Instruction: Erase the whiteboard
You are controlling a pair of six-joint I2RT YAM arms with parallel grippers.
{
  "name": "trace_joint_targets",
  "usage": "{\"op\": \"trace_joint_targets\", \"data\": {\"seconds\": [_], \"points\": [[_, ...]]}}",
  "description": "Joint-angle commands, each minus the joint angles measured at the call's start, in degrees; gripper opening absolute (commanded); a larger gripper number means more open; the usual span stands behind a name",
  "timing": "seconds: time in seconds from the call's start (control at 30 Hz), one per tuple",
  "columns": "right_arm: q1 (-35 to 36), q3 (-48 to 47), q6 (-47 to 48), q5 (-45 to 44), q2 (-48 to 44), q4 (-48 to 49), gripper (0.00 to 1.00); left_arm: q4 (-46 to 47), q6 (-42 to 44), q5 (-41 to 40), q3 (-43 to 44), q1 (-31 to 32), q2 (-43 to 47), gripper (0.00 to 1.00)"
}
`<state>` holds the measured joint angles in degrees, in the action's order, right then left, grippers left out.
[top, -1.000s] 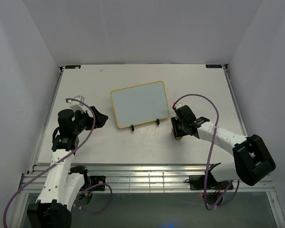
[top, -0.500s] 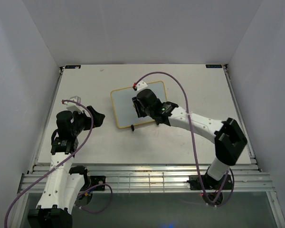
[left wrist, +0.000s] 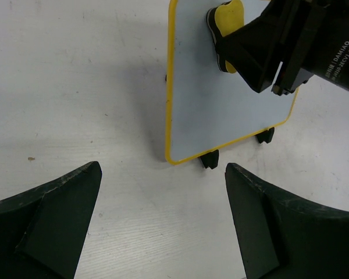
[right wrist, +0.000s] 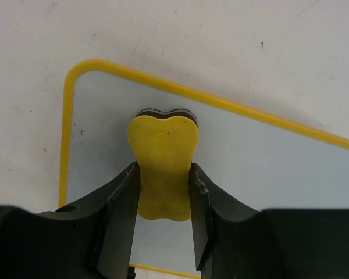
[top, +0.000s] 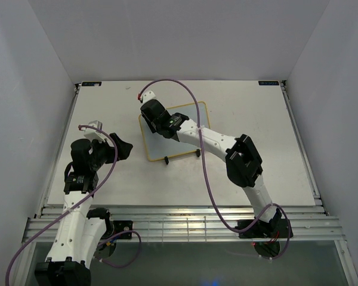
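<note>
In the middle of the table (top: pixel 238 95), the yellow-rimmed whiteboard (top: pixel 167 146) has the right gripper (right wrist: pixel 164 174) clamped on a yellow eraser (right wrist: pixel 163 145) at its far-left corner, while the left gripper (left wrist: pixel 163 168) hovers wide open to the board's left.

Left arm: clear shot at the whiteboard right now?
Probably yes. Only bare table lies between the open left tool and the whiteboard; the right tool, gripping the eraser, sits over its far corner.
</note>
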<state>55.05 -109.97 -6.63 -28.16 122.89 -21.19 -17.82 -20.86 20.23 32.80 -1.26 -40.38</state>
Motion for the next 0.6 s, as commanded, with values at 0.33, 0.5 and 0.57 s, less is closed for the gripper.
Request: {"op": "trace_joint_targets", "data": {"seconds": [0.33,0.5,0.57], "points": [[0.3,-6.7,2.0,-2.2,4.3,-6.7,0.32,0.3,0.3,1.6,0.9,0.4,1.4,0.98],[0.6,-3.6,1.4,-1.1,2.4,-6.4,0.31,0.4,0.3,1.5,1.0,0.4,1.6,0.98],[0.6,-2.7,1.3,-0.8,2.2,-6.4,0.31,0.4,0.4,1.5,1.0,0.4,1.6,0.98]]}}
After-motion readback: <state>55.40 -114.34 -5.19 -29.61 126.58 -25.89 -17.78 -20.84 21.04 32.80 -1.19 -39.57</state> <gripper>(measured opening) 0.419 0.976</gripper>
